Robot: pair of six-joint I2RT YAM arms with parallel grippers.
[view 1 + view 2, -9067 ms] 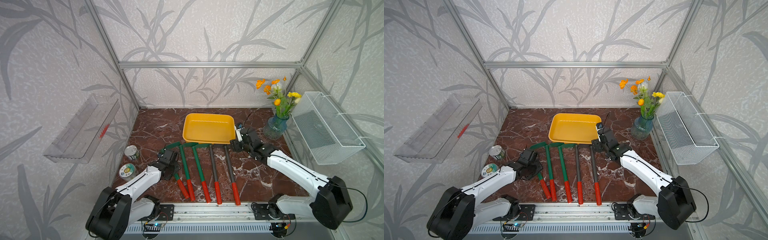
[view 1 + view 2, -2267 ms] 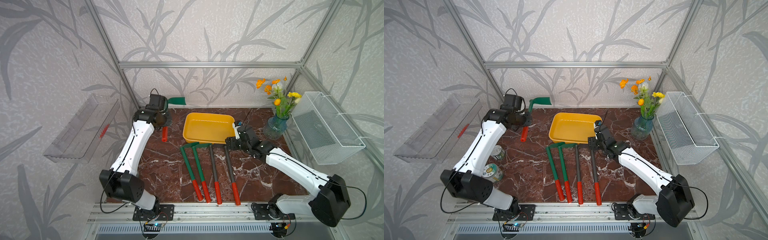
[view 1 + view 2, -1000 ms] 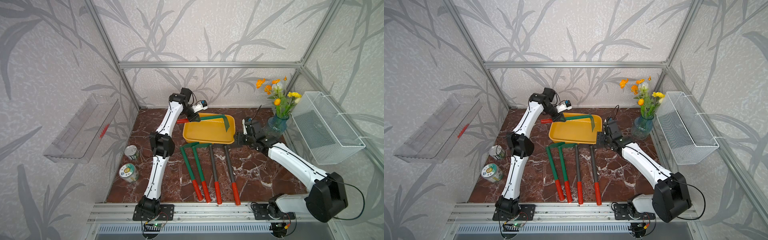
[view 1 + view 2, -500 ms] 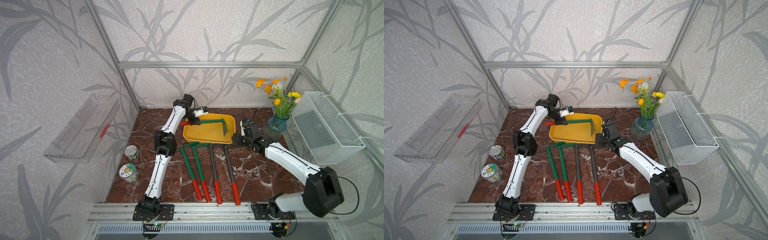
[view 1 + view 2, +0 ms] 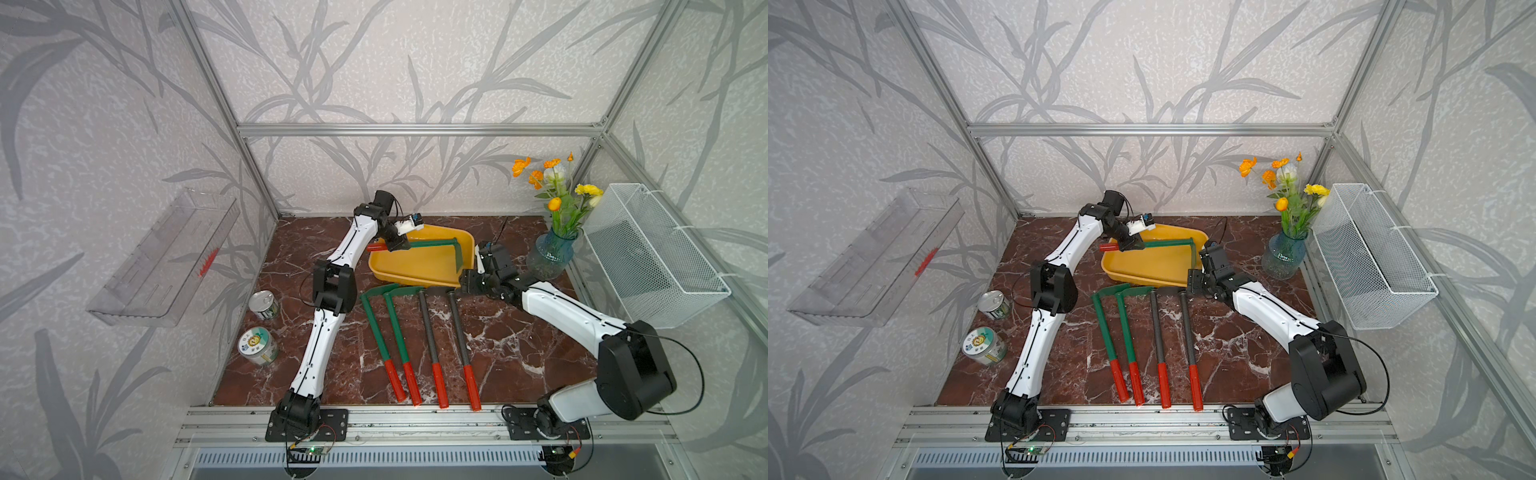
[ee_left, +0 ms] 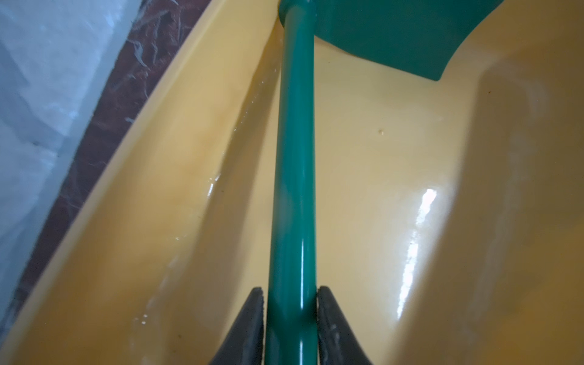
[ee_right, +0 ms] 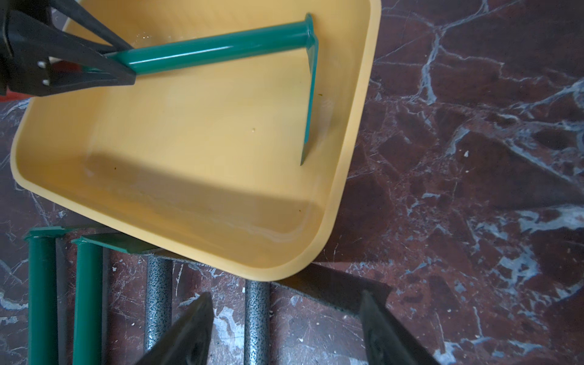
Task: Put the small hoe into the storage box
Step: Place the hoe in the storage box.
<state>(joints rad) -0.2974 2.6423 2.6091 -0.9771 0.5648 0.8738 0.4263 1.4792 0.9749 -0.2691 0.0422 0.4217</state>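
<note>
The small hoe has a green shaft, a green blade and a red grip. It lies across the yellow storage box, blade down inside at the right end, red grip sticking out past the left rim. My left gripper is shut on its shaft near the left rim; the fingers hug the shaft. My right gripper hangs open by the box's near right corner, above a grey shaft.
Two green hoes and two grey ones lie in a row before the box, heads under its near rim. Two tins stand left. A vase of flowers and a white wire basket are right; a clear tray hangs left.
The left gripper has brought the hoe across to the box, so its blade now sits low in the box. The right gripper has shifted slightly by the box's corner.
</note>
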